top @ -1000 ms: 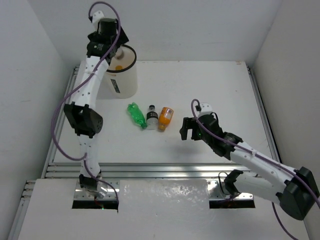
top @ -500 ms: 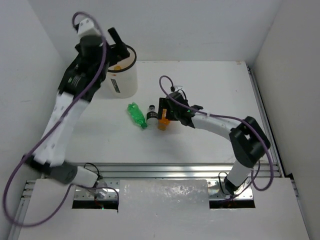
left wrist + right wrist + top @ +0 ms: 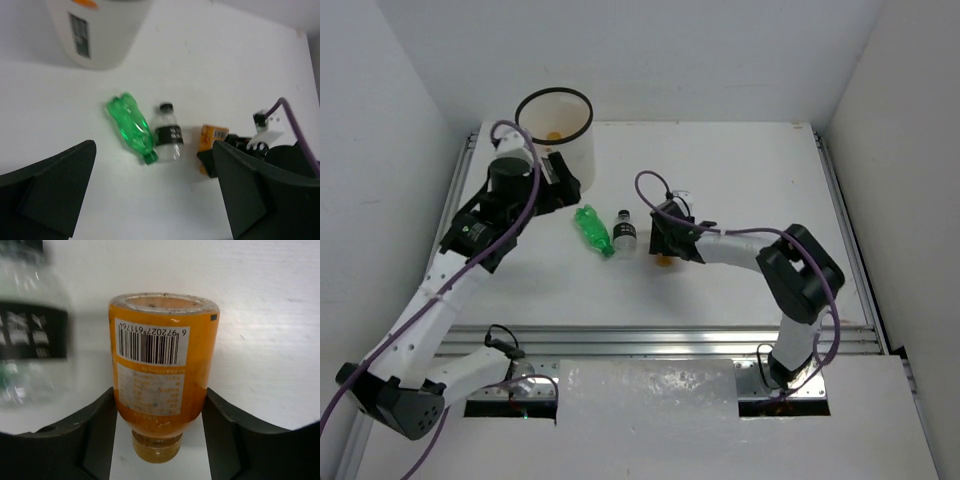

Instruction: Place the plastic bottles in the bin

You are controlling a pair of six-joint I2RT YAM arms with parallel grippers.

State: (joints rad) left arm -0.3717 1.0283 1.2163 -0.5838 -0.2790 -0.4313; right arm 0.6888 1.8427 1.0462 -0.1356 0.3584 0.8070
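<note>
Now that the right gripper has clamped the orange bottle right of the bin, carrying can start. Left gripper gapes, empty.

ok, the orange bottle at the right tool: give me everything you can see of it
The orange bottle is small and looks like translucent plastic, with a white label carrying a barcode and fine print. It lies on its side on the white table, with its flat base toward the right tool's camera and its orange cap end away from it. The tool's fingers sit against both sides of its lower body. A clear bottle with a dark label lies beside it, a small gap between them.
</note>
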